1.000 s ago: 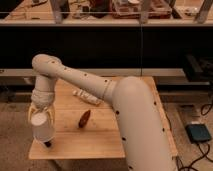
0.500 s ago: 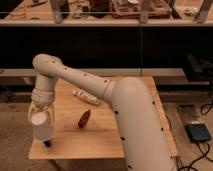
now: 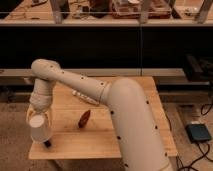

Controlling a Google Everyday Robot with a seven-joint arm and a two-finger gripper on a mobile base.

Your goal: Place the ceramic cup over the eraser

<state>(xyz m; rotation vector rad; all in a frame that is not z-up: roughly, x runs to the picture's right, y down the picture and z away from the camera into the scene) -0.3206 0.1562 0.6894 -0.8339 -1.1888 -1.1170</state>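
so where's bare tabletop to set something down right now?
Bare wood on the table runs along the front edge, right of the brown object, and in the back left corner. The front left corner is crowded: the gripper holds the ceramic cup over the dark eraser.

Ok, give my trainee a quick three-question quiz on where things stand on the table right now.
1. True or false: the hand holds the white ceramic cup at the wooden table's front-left corner.
2. What small dark thing shows just below the cup?
A. black eraser
B. spoon
3. Fill in: the brown oblong object lies to the cup's ____ in the picture.

Key: 1 true; 2 A; 3 right.
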